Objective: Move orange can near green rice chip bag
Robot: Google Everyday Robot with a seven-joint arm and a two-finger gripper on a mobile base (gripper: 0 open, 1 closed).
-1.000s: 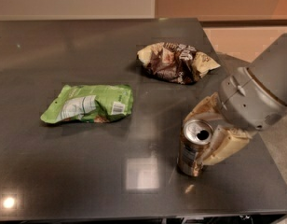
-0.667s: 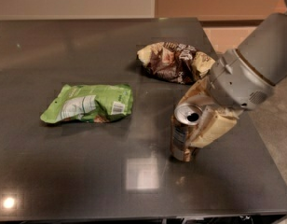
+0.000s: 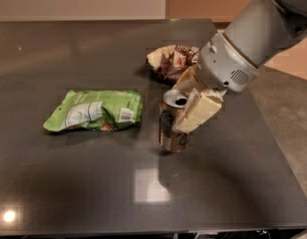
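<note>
The orange can (image 3: pixel 172 125) stands upright, brownish-orange with a silver top and a dark label patch, held just above the dark table at centre. My gripper (image 3: pixel 189 105) comes in from the upper right and is shut on the can, its cream fingers (image 3: pixel 203 111) clasping the can's right side and top. The green rice chip bag (image 3: pixel 96 110) lies flat on the table to the left of the can, with a white label and a barcode facing up. A short gap separates the can from the bag's right edge.
A brown-and-cream crumpled bag (image 3: pixel 168 61) lies behind the can, partly hidden by my arm (image 3: pixel 253 39). The dark table (image 3: pixel 83 183) ends at the right edge, with grey floor beyond it. Ceiling lights reflect on the tabletop near the front.
My gripper has carried the can to the left and slightly back, from the right part of the table toward the green bag. Both bags have stayed in place.
</note>
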